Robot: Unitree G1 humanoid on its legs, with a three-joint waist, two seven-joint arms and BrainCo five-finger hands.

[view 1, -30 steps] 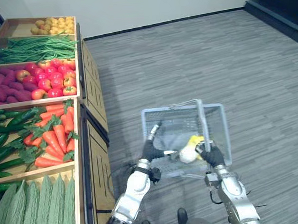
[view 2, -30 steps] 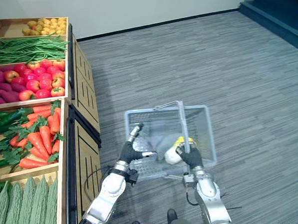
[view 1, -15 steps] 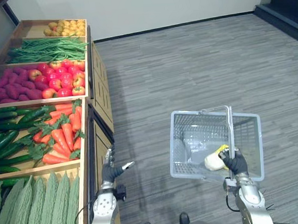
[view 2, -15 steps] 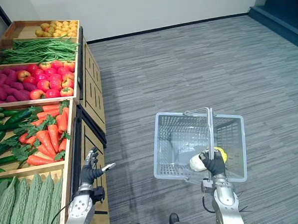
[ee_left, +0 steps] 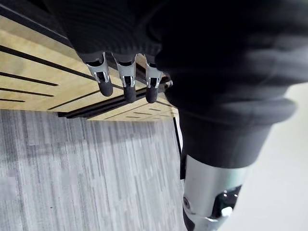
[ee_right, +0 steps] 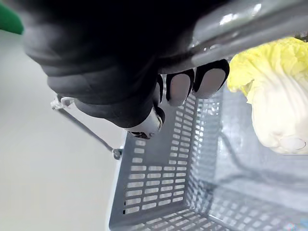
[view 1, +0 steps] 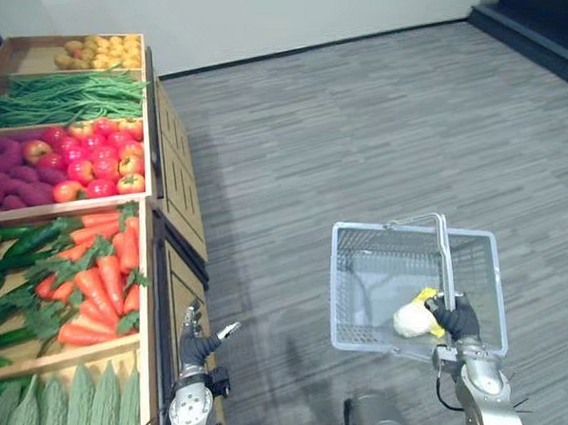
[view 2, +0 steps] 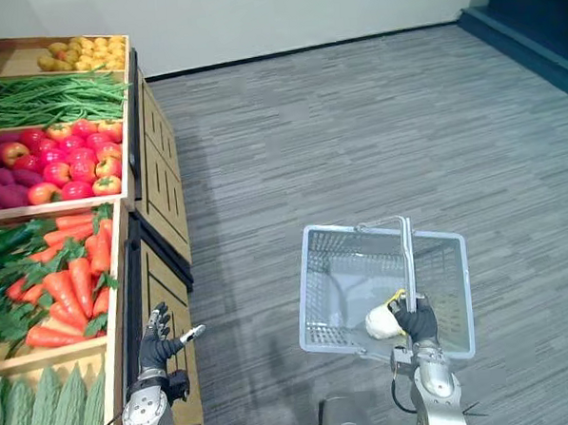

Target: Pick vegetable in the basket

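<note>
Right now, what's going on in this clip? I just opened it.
The robot stands beside a wooden produce stand, carrying a grey basket by its handle, which its right hand grips. A pale cabbage lies inside the basket, next to that hand. The left hand hangs open and empty by the stand's front, near the carrots.

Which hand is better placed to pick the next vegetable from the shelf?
Left. The left hand is open beside the wooden shelf; the right hand is shut on the grey plastic basket's handle.
</note>
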